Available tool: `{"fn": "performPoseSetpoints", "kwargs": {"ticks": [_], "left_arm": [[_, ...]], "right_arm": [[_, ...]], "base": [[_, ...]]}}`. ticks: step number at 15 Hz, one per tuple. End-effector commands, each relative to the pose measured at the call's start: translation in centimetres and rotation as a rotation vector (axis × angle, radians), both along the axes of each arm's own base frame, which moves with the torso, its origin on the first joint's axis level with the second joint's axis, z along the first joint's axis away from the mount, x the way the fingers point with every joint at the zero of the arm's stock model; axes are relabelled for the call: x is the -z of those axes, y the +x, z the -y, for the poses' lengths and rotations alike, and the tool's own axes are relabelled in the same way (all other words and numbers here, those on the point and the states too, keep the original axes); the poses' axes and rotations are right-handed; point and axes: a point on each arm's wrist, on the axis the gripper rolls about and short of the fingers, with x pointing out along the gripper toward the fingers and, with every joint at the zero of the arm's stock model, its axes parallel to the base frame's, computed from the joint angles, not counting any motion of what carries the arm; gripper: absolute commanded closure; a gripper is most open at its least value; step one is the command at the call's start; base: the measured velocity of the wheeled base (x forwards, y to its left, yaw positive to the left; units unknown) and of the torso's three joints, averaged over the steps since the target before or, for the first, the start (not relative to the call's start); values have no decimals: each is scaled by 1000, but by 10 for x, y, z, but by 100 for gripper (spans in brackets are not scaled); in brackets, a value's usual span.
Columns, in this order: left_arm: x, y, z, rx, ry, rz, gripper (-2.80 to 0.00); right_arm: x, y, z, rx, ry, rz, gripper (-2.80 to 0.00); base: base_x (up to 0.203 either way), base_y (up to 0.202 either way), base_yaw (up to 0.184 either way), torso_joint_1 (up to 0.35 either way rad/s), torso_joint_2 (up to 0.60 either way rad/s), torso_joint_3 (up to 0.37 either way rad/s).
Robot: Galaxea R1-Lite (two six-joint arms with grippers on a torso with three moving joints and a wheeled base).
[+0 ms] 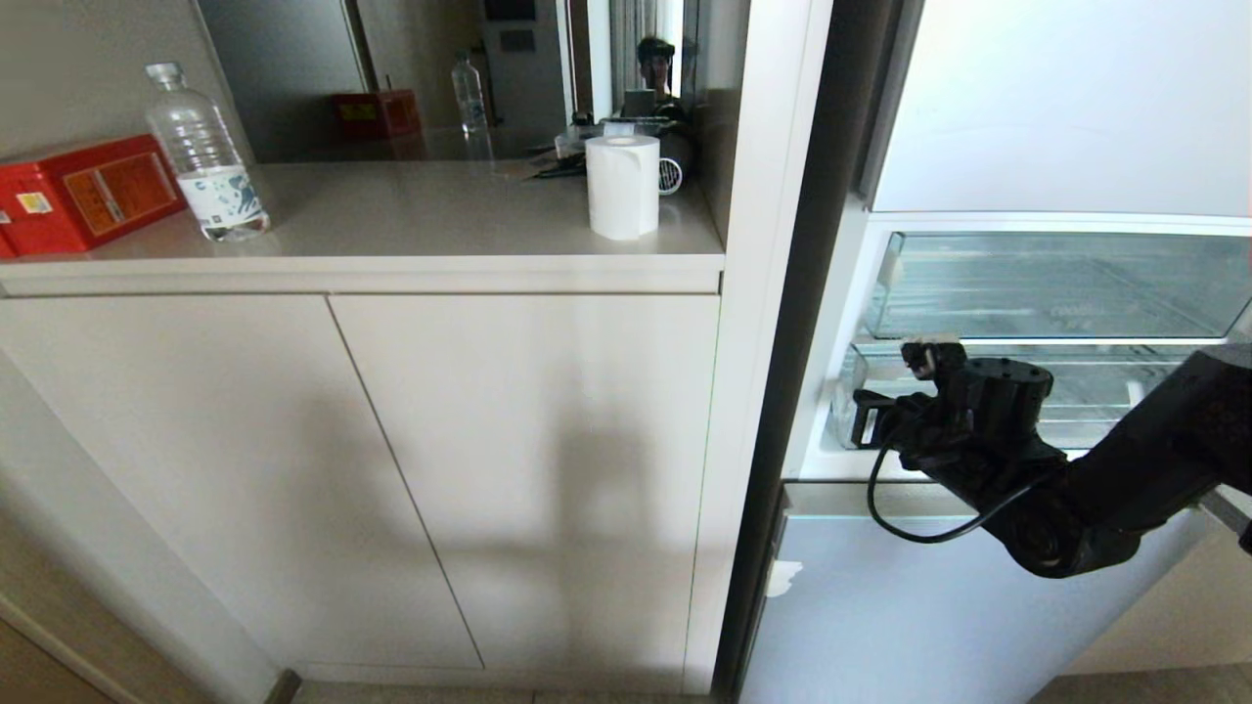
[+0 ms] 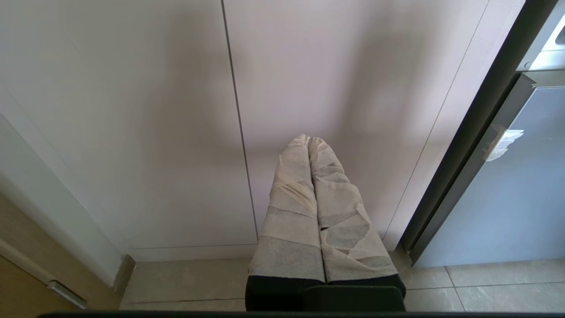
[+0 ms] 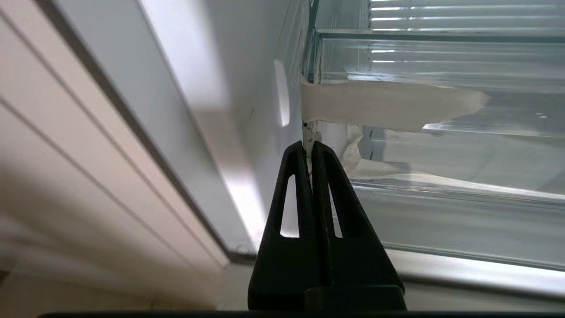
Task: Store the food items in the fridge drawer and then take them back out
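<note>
While the fridge stands open at the right of the head frame, we are reaching in with our right tool at the left end of the fridge drawer, the clear bin sitting just below a shallower clear tray. Our wrist camera is showing the black fingers pressed fully together, their tips pinching what looks like a strip of pale tape stuck to the drawer's corner. We judge the strip is serving as a pull tab, so clamping it there is giving us a way to slide the drawer out. No tomato or other food is showing in any frame, and we cannot tell where it is. Our left tool is hanging idle in front of the cupboard doors, its wrapped fingers closed on nothing. On the table at upper left are sitting a water bottle, a red box and a paper roll.
</note>
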Motion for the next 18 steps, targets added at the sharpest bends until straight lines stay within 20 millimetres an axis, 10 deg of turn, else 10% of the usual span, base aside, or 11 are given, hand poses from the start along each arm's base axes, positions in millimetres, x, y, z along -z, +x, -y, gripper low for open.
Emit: {"fn": "performPoseSetpoints", "kwargs": {"ticks": [1, 8, 9, 18], "left_arm": [[0, 0, 0, 0, 0, -1, 0], [0, 0, 0, 0, 0, -1, 0], [0, 0, 0, 0, 0, 0, 0], [0, 0, 0, 0, 0, 0, 0]], "right_arm": [[-15, -22, -4, -25, 18, 10, 0], [-16, -86, 5, -37, 47, -88, 0], [-16, -92, 7, -36, 46, -97, -280], [-29, -188, 30, 14, 80, -106, -280]], "base": [[0, 0, 0, 0, 0, 0], [0, 0, 0, 0, 0, 0], [0, 0, 0, 0, 0, 0], [0, 0, 0, 0, 0, 0]]}}
